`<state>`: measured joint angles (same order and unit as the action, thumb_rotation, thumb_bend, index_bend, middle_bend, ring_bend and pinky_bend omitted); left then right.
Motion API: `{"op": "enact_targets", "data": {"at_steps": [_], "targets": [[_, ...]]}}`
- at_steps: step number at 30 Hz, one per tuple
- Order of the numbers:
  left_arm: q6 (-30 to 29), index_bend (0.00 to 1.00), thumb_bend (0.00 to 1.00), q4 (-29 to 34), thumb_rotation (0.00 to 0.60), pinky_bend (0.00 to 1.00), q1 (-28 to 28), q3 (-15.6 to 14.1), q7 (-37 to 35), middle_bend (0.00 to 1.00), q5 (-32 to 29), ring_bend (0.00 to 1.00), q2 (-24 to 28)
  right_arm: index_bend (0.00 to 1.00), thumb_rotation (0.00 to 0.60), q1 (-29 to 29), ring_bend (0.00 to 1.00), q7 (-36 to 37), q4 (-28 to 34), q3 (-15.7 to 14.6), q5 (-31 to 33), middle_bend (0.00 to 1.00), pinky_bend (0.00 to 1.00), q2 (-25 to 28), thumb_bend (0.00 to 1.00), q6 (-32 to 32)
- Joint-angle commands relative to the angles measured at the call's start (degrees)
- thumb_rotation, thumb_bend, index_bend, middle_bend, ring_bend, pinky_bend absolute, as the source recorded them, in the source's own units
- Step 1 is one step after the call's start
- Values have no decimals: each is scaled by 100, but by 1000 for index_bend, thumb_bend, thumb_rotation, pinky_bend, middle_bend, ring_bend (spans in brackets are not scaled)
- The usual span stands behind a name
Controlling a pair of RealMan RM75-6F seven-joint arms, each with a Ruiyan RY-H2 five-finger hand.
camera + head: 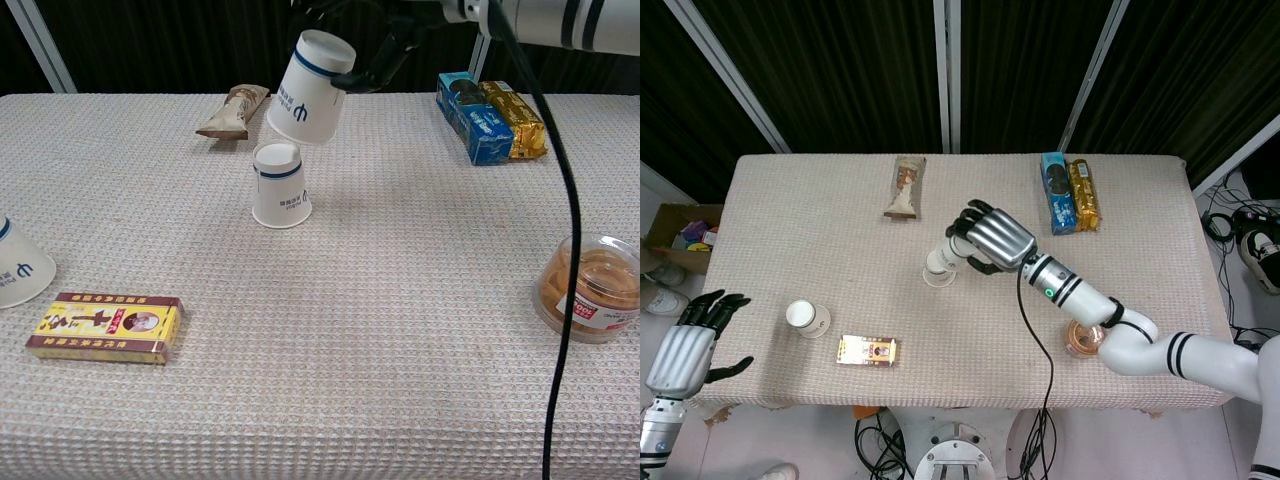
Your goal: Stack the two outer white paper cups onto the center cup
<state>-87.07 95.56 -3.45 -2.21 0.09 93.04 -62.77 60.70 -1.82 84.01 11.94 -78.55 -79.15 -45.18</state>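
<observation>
My right hand point(988, 240) grips an upside-down white paper cup point(308, 87) with a blue band. It holds the cup tilted in the air, just above and slightly right of the center cup point(281, 185). That center cup point(936, 270) stands upside down mid-table, and in the head view the held cup partly covers it. In the chest view only dark fingers point(372, 60) of the right hand show on the held cup. The other outer cup point(806, 318) stands near the front left, cut by the frame edge point(18, 262) in the chest view. My left hand point(688, 350) hangs open off the table's left front corner.
A yellow box point(107, 327) lies front left near the left cup. A snack bar point(235, 111) lies at the back. Blue point(470, 115) and gold point(515, 118) packets lie back right. A clear cookie tub point(594, 288) sits at the right, crossed by a black cable point(560, 250).
</observation>
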Motion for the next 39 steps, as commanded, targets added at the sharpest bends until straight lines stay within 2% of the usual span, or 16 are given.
{"op": "enact_targets", "data": {"at_steps": [1,13,16,19,21,24,26,30,34,39], "targets": [[-14,197,72,-29,600,144,21,-3,-37,177,-23,97,-3,475,600,180,180,-156,-157,57,130,388,181,-216,363,216],[-34,197,72,-141,600,144,79,-19,-188,177,-74,97,-2,424,600,691,165,-627,-801,167,503,356,159,-849,353,734],[-22,197,72,-178,600,144,83,-20,-234,177,-89,97,-16,344,600,807,111,-893,-893,140,675,312,106,-938,350,894],[3,197,72,-222,600,144,65,-17,-276,177,-76,97,-43,184,600,916,19,-1208,-879,73,977,209,17,-952,336,1140],[36,197,72,-252,600,144,31,-7,-308,177,-55,97,-61,57,600,971,0,-1455,-828,-4,1215,123,0,-912,320,1279],[160,197,72,-305,600,144,-87,26,-368,177,-10,97,-88,0,600,977,0,-1868,-602,-177,1609,45,0,-750,316,1306],[304,197,72,-327,600,144,-221,52,-390,177,51,97,-86,0,600,821,0,-2092,-269,-295,1766,12,0,-506,316,1016],[729,199,72,-318,600,144,-576,116,-464,177,133,97,-32,0,600,107,0,-2361,610,-554,1756,0,0,190,316,-137],[1238,225,87,-284,600,145,-936,177,-436,177,98,99,51,0,600,-799,0,-2254,1449,-889,1341,0,0,922,316,-1319],[1935,263,203,-192,600,145,-1385,267,-410,209,-91,134,117,0,600,-1865,0,-1916,1879,-1363,770,4,0,1574,316,-2434]]}}
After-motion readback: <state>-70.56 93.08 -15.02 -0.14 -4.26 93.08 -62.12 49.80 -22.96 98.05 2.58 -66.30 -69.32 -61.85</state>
